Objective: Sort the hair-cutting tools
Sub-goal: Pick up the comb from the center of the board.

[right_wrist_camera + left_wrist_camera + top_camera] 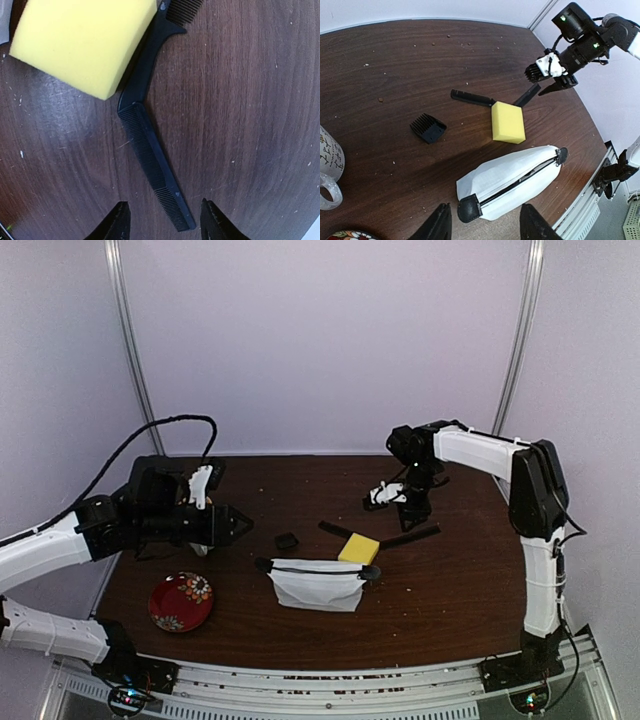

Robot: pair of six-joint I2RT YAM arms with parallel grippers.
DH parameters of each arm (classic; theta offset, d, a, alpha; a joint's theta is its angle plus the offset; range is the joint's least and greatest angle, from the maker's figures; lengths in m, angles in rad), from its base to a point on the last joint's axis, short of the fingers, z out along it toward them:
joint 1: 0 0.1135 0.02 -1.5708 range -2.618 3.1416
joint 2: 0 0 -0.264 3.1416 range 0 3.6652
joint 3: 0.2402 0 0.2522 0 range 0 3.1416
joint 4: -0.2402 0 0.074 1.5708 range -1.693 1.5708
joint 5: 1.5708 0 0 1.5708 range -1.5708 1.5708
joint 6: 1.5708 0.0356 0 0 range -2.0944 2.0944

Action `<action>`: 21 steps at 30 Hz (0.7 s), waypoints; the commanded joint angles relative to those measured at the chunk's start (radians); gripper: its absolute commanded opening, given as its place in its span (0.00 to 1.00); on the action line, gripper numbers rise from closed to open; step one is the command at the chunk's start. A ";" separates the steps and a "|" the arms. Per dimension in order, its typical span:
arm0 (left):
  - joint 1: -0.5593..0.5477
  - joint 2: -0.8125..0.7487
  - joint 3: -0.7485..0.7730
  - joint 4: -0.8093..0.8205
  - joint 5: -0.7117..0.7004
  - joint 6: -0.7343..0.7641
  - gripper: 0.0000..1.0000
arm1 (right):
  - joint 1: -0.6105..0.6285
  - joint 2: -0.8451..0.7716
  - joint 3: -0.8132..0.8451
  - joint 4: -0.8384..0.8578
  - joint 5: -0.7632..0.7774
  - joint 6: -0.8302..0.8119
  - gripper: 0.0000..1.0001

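Observation:
Two slim black combs lie on the brown table beside the yellow sponge (359, 549): one comb (155, 165) runs down toward my right gripper (162, 222), the other comb (150, 55) is partly tucked under the sponge (85, 42). The right gripper is open just above the first comb's end and holds nothing. A small black square toothed piece (428, 128) sits left of the sponge. My left gripper (485, 227) is open and empty, close to the near end of the white pouch (512, 182), whose black zipper stands partly open. From above, the left gripper (235, 525) hovers left of the pouch (318, 585).
A red patterned plate (181, 601) lies at the front left. A white printed mug (327, 160) stands by the left arm. The table's front edge runs just beyond the pouch. Crumbs dot the wood.

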 commanded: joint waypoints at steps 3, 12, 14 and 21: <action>-0.008 -0.055 -0.041 0.000 -0.026 -0.020 0.49 | 0.027 0.098 0.088 -0.071 0.028 -0.104 0.48; -0.010 -0.088 -0.053 -0.022 -0.048 -0.029 0.50 | 0.053 0.164 0.114 -0.068 0.049 -0.117 0.48; -0.011 -0.087 -0.054 -0.023 -0.047 -0.031 0.50 | 0.061 0.173 0.113 -0.068 0.059 -0.124 0.49; -0.010 -0.093 -0.061 -0.027 -0.058 -0.038 0.50 | 0.081 0.218 0.136 -0.080 0.085 -0.132 0.47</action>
